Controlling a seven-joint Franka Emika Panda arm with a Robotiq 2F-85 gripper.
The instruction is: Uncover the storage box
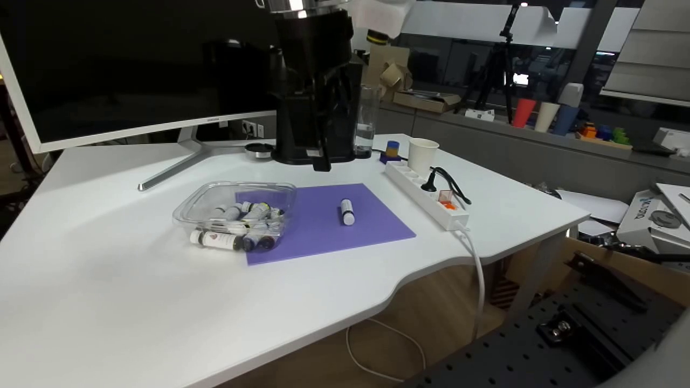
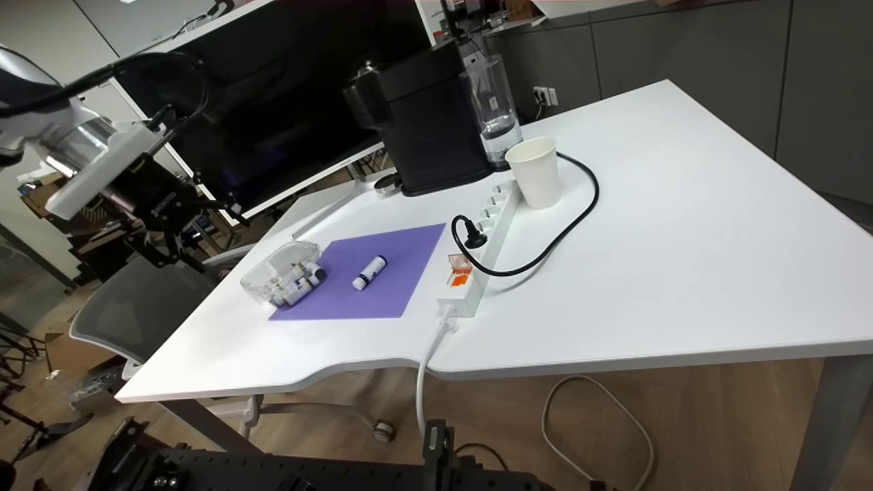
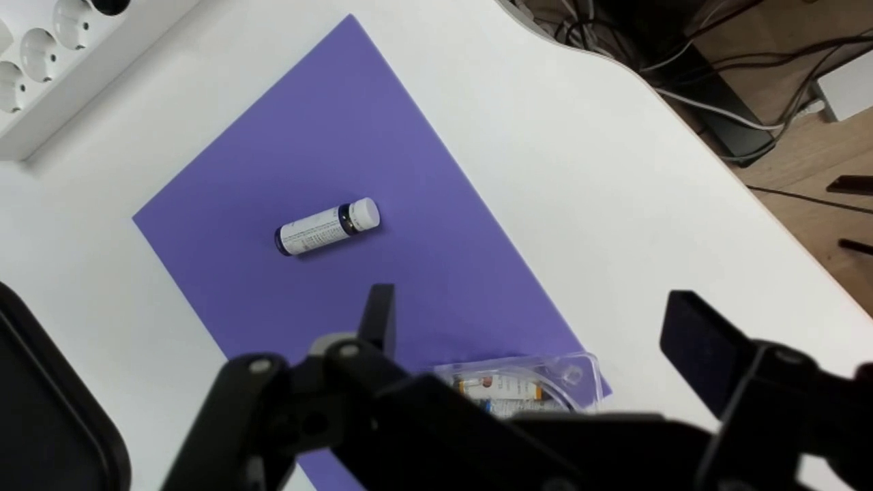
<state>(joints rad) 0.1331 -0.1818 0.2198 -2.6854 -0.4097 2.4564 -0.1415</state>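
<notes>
Located the storage box [image 1: 232,193] in both exterior views, straddling one edge of the purple mat [image 1: 323,231], part on the mat and part on the white table [image 1: 108,280]. Noted several small bottles [image 1: 216,240] lying inside, seen through the clear plastic, and a loose bottle [image 3: 317,230] lying on the mat, apart from the storage box. Cannot confirm a cover on the rim, nor rule one out, owing to the see-through material; made out no separate cover in any view. Judge the uncovering, on that evidence, as probably not yet done, with approach, grip, lift and setting aside all outstanding; rate this finding as likely rather than proven. Checked the claw [image 3: 532,299] in the wrist view and found its fingers [image 3: 702,351] spread wide apart, with mat and table showing in the gap and nothing clamped between. Saw only a corner portion of the storage box there, low in the view, and lost the rest behind the claw's dark body. Found no sign of contact with the storage box, the loose bottle or the table; in both exterior views, observed the claw raised in the air above table height. Expect need of a descent toward the rim before any grip.
</notes>
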